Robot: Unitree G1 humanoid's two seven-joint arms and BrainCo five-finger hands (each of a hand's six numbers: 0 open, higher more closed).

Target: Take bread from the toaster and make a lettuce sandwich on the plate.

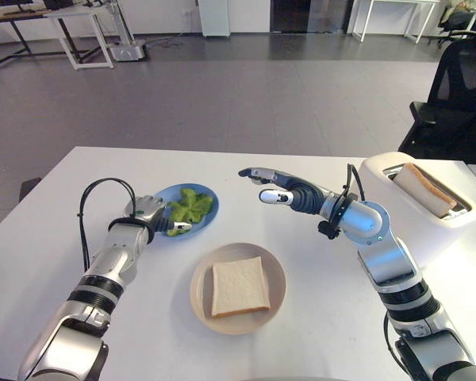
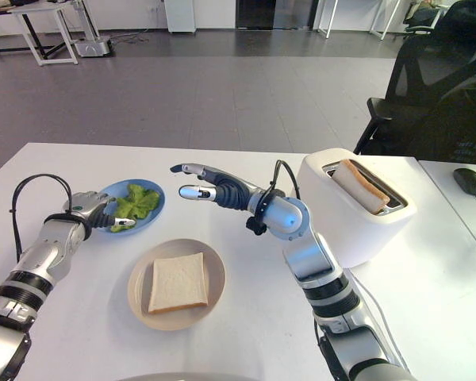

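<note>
The left hand's (image 1: 147, 216) fingers (image 1: 181, 227) are spread open at the near edge of the lettuce (image 1: 192, 205), holding nothing yet, as far as the views show. The leaves lie in a heap on a blue dish (image 1: 213, 213), and nothing looks lifted off it yet. The right hand's (image 1: 284, 190) fingers (image 1: 254, 172) are stretched out flat and slightly spread, holding nothing. They hang over bare table (image 1: 301, 317) and point toward the blue dish. Nearer the robot, between the two hands, sits the tan plate (image 1: 200, 295) with one slice of bread (image 1: 239, 287) lying flat in its middle and nothing on top. Out past the right wrist stands the white toaster (image 1: 428, 238), with a second slice (image 1: 424, 190) standing up out of its slot. So the base of the sandwich appears to be laid, and roughly a third of the job is done. What is left, by my reading, is to carry lettuce from the dish onto the plated slice, then to pull the other slice from the toaster and set it on top.
</note>
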